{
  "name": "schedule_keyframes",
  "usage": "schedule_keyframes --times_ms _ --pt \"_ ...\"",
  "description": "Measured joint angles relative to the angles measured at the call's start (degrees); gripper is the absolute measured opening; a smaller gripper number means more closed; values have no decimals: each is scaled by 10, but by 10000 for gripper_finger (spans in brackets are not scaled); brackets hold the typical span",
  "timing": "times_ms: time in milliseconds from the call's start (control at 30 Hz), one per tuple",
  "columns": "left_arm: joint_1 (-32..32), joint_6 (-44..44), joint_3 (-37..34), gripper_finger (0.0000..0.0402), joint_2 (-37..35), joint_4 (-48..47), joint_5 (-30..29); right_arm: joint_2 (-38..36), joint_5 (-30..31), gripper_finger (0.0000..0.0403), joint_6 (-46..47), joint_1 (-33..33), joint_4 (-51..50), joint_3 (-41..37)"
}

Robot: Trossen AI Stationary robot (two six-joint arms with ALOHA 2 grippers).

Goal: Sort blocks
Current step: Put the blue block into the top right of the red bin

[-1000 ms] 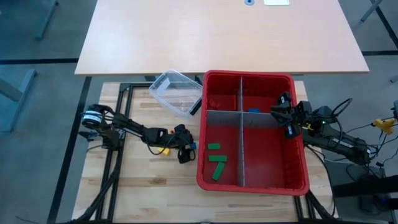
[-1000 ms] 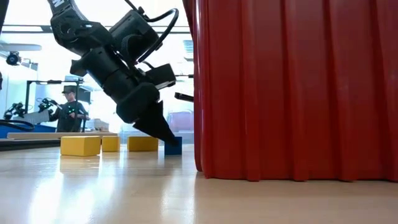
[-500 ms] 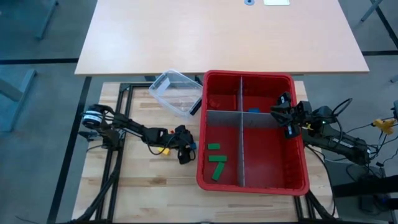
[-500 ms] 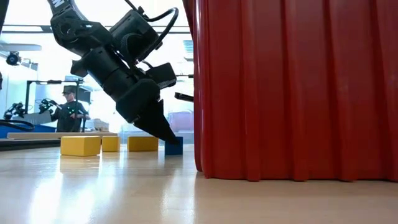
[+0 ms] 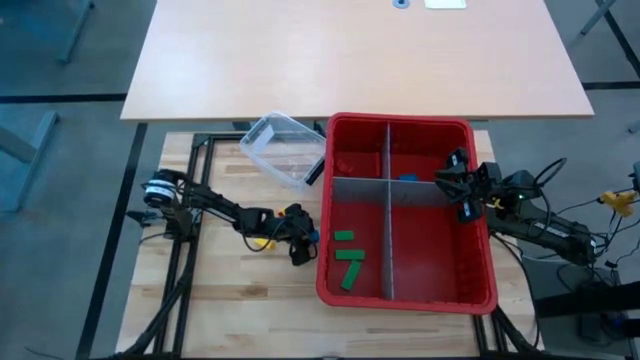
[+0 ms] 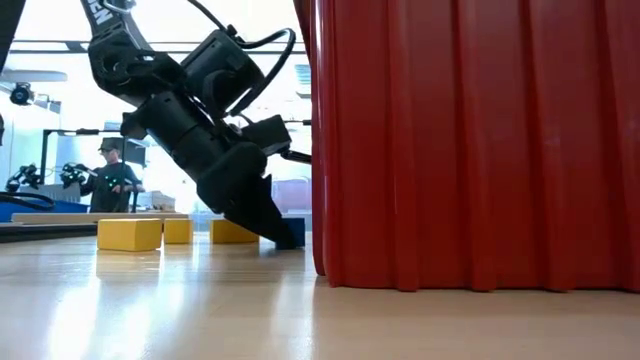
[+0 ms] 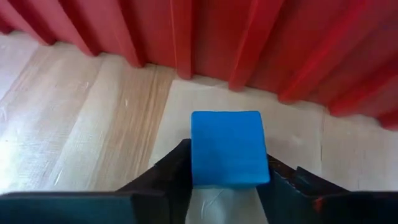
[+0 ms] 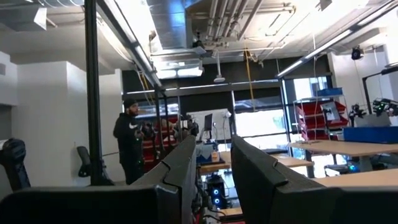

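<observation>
A blue cube block [image 7: 229,148] sits on the wooden table just left of the red bin [image 5: 478,262]. My left gripper [image 5: 302,247] slants down at it and is shut on it. Three green blocks [image 5: 348,256] lie in the bin's near-left compartment, and a blue block [image 5: 408,178] lies in the far-right one. Yellow blocks [image 6: 129,234] rest on the table under my left arm. My right gripper [image 5: 458,183] hangs above the bin's right wall, tipped upward, its fingers a little apart with nothing between them [image 8: 214,143]. My left gripper pinches the blue cube by two opposite side faces [image 7: 194,155], one finger [image 7: 177,168] on each. The fingers come slanting down from the table's left toward the bin. The cube stands level with its underside on the table [image 6: 296,236], close to the bin's wall.
A clear plastic tub [image 5: 283,150] lies tipped at the table's far left, beside the bin. Grey dividers [image 5: 388,215] split the bin into compartments. The tall red bin wall [image 6: 470,140] rises right beside the cube. A person [image 8: 132,146] stands in the room beyond.
My left gripper has sunk toward the table and edged toward the red bin, coming lower around the blue cube. The cube now stands slightly nearer the bin wall.
</observation>
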Motion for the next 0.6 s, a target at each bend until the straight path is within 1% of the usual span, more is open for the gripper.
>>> schedule_keyframes --times_ms 67,167,267,433,500,600 --pt "0 4 -1 107 -8 -1 5 0 0 77 0 0 0 0" --pt "0 6 -2 107 -25 -19 11 0 0 71 0 0 0 0" --pt "0 2 -3 107 -48 -60 13 0 0 66 0 0 0 0" --pt "-11 -23 -3 107 -90 -161 -22 0 0 68 5 0 0 0" --pt "-19 -30 -4 107 -106 -182 -34 0 0 74 9 0 0 0" --pt "-33 -32 -4 107 -136 -188 -47 0 0 86 12 0 -4 0"
